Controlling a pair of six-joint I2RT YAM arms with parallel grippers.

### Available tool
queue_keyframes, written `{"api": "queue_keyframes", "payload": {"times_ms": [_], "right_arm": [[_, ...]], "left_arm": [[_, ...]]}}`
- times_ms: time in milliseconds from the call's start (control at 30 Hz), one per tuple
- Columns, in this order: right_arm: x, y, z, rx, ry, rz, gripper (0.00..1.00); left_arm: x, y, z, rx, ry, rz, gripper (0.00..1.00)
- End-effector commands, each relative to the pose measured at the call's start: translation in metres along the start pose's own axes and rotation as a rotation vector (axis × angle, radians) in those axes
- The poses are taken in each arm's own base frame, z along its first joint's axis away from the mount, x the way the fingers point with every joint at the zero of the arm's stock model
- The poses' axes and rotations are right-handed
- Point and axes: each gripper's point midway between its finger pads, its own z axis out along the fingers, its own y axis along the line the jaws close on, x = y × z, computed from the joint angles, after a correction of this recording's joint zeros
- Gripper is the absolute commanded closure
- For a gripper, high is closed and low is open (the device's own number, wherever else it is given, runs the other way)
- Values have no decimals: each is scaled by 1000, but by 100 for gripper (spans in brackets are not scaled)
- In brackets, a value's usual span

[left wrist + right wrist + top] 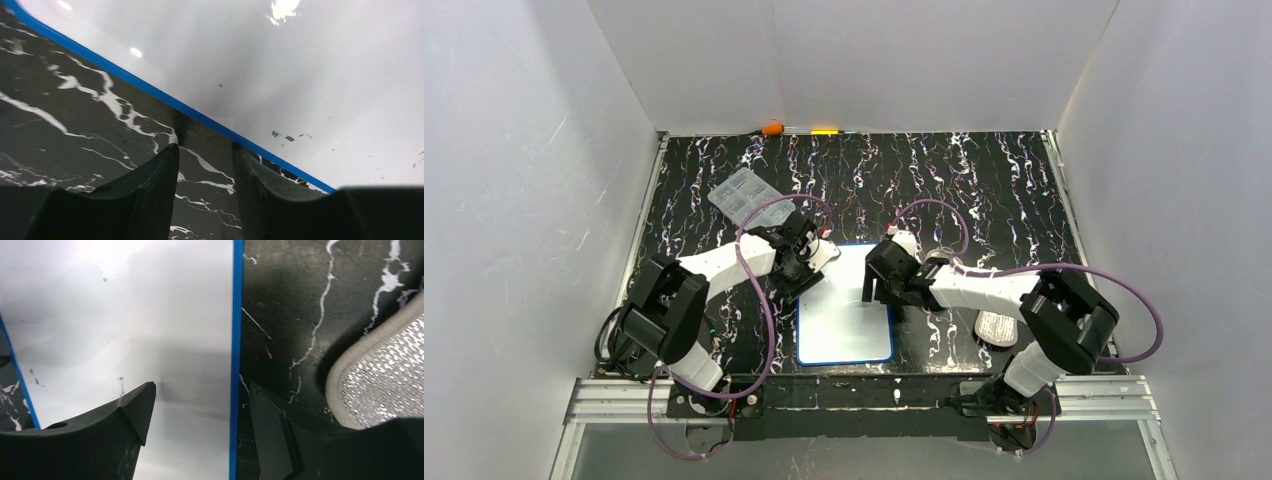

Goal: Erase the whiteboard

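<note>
The whiteboard (849,325) lies flat on the black marbled table, white with a blue rim and almost bare. A few small dark specks show on it in the left wrist view (300,75), and a faint green dot in the right wrist view (150,315). My left gripper (800,277) is open and empty, low over the table just outside the board's left rim (205,150). My right gripper (879,287) is open and empty, straddling the board's right rim (200,390), one finger over the board and one over the table.
A grey oval pad (996,327) lies right of the board, close to my right gripper (385,375). A clear plastic compartment box (744,197) sits at the back left. An orange object (772,129) and a yellow one (824,131) lie by the back wall.
</note>
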Motion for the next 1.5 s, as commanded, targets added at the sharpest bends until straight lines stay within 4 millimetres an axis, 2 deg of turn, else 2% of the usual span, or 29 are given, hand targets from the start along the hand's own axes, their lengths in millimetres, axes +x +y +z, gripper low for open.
{"api": "queue_keyframes", "payload": {"times_ms": [0, 167, 433, 567, 633, 700, 800, 1067, 1200, 1467], "right_arm": [[-1, -16, -5, 104, -4, 4, 23], [9, -6, 5, 50, 37, 27, 22], [26, 32, 8, -164, 113, 119, 23], [17, 50, -3, -242, 103, 158, 23], [4, 63, -15, -298, 69, 179, 23], [-6, 67, -25, -325, 44, 196, 23], [-17, 67, -38, -352, 8, 230, 24], [-31, 60, -62, -383, -55, 282, 24], [-29, 51, -65, -357, -60, 284, 25], [-29, 39, -71, -328, -79, 305, 25]], "left_arm": [[20, -8, 13, 31, 46, 37, 59], [17, -12, 22, 44, 39, 4, 64], [5, -36, 29, 130, 21, 10, 84], [-2, -46, 35, 173, 41, -6, 86], [-8, -49, 36, 189, 43, -11, 87], [-15, -51, 35, 207, 32, -12, 87], [-24, -55, 34, 227, 22, -11, 87], [-39, -62, 37, 231, 22, 2, 87], [-44, -65, 36, 233, 17, 16, 88], [-67, -71, 35, 245, -3, 30, 89]]}}
